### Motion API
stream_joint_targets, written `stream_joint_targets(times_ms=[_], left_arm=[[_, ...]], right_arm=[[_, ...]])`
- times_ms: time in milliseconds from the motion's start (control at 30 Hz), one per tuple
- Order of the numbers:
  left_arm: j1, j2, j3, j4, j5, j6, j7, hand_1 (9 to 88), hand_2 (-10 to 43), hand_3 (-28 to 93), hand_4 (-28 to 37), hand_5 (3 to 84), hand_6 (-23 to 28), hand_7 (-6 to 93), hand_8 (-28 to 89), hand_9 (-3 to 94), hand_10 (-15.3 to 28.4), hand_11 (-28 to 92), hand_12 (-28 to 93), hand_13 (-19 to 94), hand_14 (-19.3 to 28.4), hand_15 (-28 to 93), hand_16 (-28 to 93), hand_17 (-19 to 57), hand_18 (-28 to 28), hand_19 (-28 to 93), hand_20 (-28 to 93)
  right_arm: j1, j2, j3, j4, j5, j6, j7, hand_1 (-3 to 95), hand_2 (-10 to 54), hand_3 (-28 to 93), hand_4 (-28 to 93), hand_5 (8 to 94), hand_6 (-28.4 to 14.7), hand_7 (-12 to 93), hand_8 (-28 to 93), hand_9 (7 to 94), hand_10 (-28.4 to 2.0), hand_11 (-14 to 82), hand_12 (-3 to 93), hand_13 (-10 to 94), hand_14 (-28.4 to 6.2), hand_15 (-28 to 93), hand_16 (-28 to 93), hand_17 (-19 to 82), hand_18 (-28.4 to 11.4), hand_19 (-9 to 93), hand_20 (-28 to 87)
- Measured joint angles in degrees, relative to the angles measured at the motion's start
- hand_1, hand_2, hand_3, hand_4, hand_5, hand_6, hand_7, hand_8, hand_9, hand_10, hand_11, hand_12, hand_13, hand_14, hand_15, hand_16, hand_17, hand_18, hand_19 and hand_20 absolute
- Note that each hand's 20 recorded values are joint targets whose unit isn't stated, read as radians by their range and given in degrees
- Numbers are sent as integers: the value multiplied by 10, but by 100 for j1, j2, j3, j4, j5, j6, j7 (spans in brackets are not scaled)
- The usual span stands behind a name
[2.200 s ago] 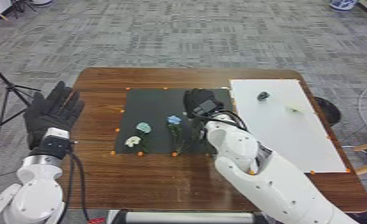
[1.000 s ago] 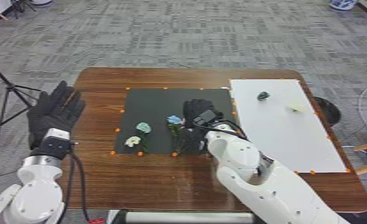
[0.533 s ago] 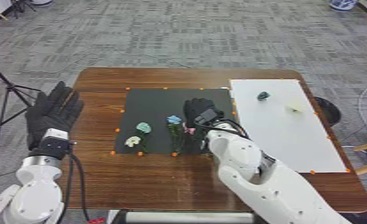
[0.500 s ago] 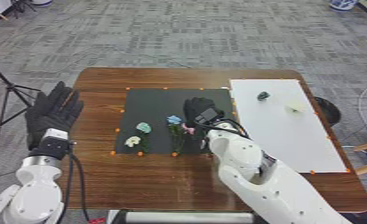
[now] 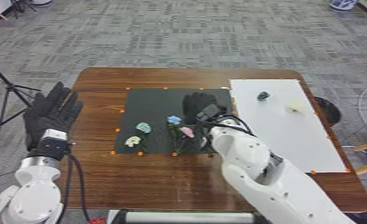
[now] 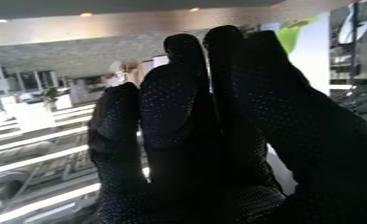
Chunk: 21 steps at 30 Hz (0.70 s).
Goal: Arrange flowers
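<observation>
Several flowers [image 5: 143, 127] lie on your dark mat [image 5: 153, 106]; you're likely finishing the pink one [image 5: 187, 132]. Right hand [image 5: 197, 104] straight-fingered, left hand [image 5: 48, 112] spread; next, lift clear toward the white board.

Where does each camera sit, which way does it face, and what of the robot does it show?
Head view: on the head, facing forward and down at the table and flowers; shows both arms, left hand and right hand.
Right wrist view: on the right wrist, facing along the right hand's gloved fingers.
Shared: the right hand.
</observation>
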Motion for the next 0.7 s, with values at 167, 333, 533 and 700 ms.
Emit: stream_joint_targets(times_ms=[167,333,533,700], left_arm=[[0,0,0,0,0,0,19,331,65,702,-283,398,67,130,-96,299,123,186,86,212,114,213,-43,-50,106,230,110],[42,0,-40,-26,0,-9,47,313,82,700,-283,398,67,128,-96,299,123,183,85,212,114,210,-42,-51,106,229,110],[141,23,-120,-59,-30,-30,146,254,128,699,-283,400,64,121,-95,298,124,174,86,210,114,201,-41,-50,107,221,109],[150,48,-120,-58,-68,-82,182,251,132,702,-283,400,64,117,-92,299,125,170,88,211,114,197,-38,-50,107,218,109]], right_arm=[[9,52,491,-5,264,-14,351,455,-95,818,-279,595,-38,163,-113,594,-160,174,176,634,-112,724,341,366,-251,852,416],[46,451,1078,-54,555,-131,836,440,-95,823,-279,545,-54,134,-108,534,-171,140,160,629,-119,730,331,361,-255,851,414],[50,1212,1598,-2,681,-512,980,432,-95,821,-282,508,-63,113,-96,489,-179,121,147,614,-128,742,321,352,-260,847,410],[128,1483,1906,304,901,-1130,1239,427,-95,818,-282,460,-77,83,-87,452,-186,109,141,612,-133,759,316,350,-266,851,410]])
